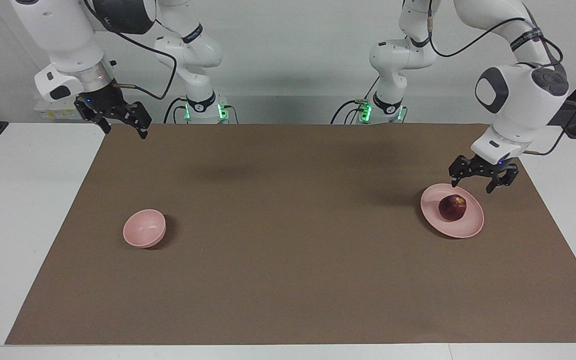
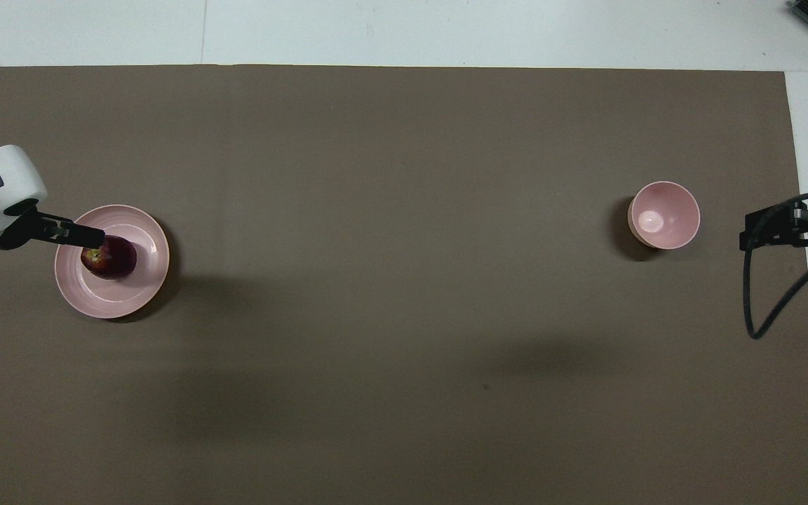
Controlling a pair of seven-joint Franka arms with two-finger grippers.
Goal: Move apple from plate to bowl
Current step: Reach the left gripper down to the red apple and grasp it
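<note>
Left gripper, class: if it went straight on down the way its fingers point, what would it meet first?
Probably the plate, or the apple on it. The left gripper hangs open well above the plate, fingers pointing down; depth is unclear, so which comes first is uncertain.

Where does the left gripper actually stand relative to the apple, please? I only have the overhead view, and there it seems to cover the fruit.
Observer: The left gripper hangs high above the plate, on the side away from the robots, clear of the apple.
Operator: Thank you. Are its fingers open?
Observer: Yes, the fingertips stand apart, pointing down, and hold nothing.
Operator: And could you tell me how the right gripper stands?
Observer: The right gripper waits open, high above the mat's edge at the right arm's end, well away from the bowl.
</note>
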